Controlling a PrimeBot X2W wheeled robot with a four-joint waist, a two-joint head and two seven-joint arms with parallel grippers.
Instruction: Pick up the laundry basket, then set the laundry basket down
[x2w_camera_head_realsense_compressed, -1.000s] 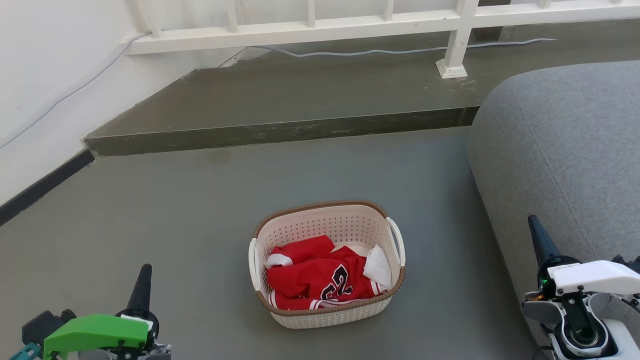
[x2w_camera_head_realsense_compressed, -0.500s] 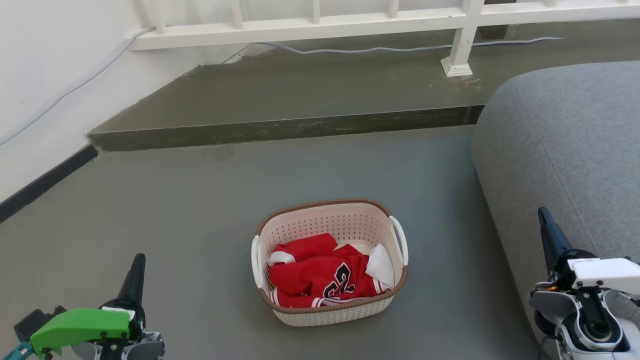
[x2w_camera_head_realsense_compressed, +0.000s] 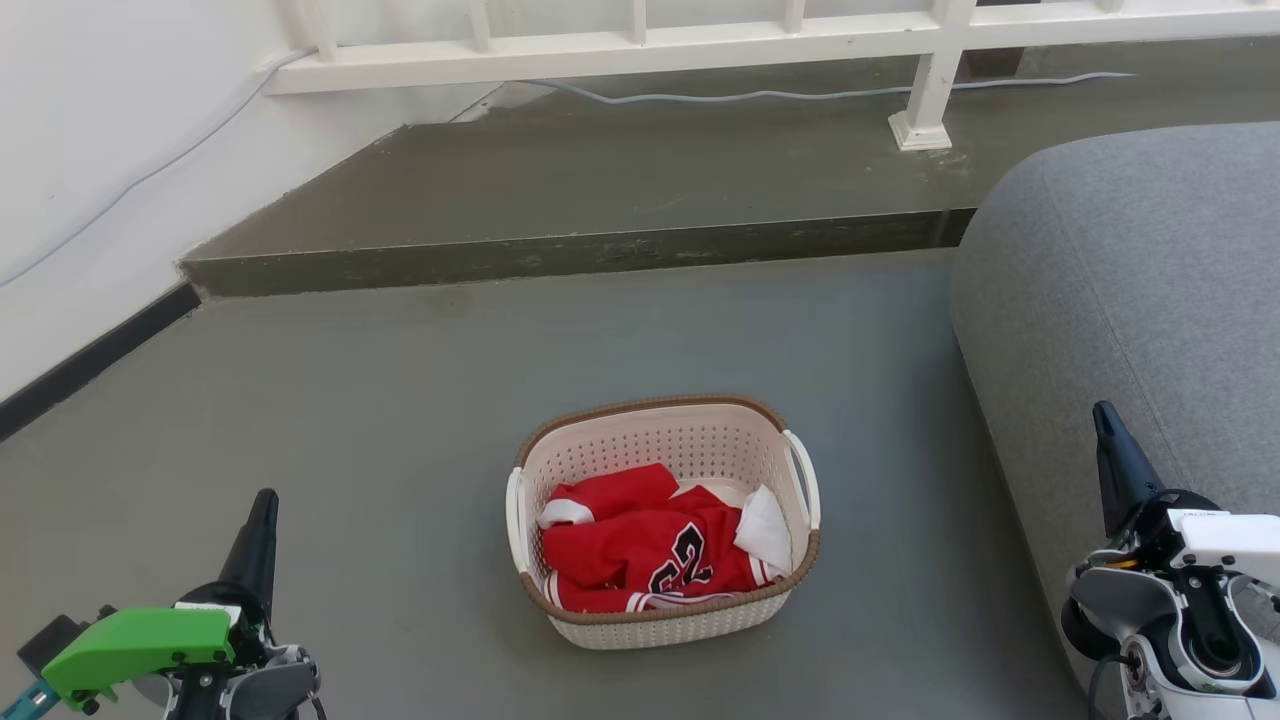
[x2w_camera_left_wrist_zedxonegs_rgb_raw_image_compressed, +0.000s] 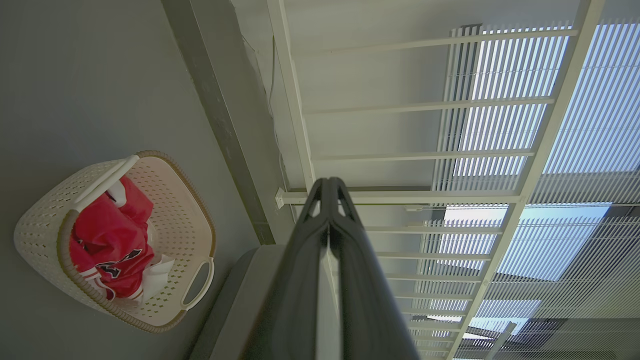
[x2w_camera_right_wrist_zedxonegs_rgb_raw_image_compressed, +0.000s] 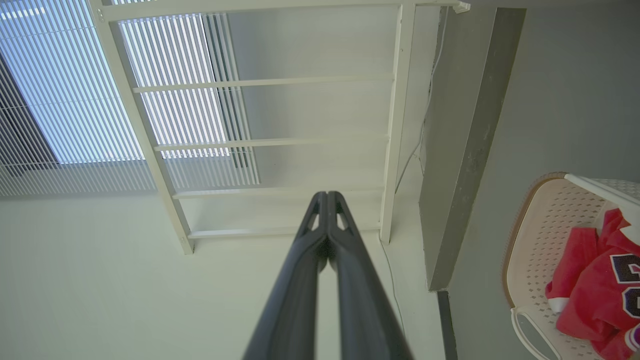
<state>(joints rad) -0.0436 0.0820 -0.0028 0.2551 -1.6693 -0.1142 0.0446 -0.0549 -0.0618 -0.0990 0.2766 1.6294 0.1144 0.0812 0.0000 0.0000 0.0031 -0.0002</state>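
Two grippers, left (x2w_camera_head_realsense_compressed: 265, 498) & right (x2w_camera_head_realsense_compressed: 1102, 411), both pinched closed, empty. Laundry basket (x2w_camera_head_realsense_compressed: 660, 450) centred betw. them, slightly fwd; handles (x2w_camera_head_realsense_compressed: 806, 480) facing L/R, one per arm; left prob. marginally nearer.

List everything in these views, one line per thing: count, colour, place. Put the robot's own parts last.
laundry basket: one, cream, brown rim, on the floor, centre
jersey: one, red, in the basket
cloth: one, white, in the basket, right side
sofa: one, grey, right of the basket
railing: one, white, on the raised step behind
cable: one, grey, under the railing
left end effector: one, dark, shut, lower left
right end effector: one, dark, shut, lower right, before the sofa
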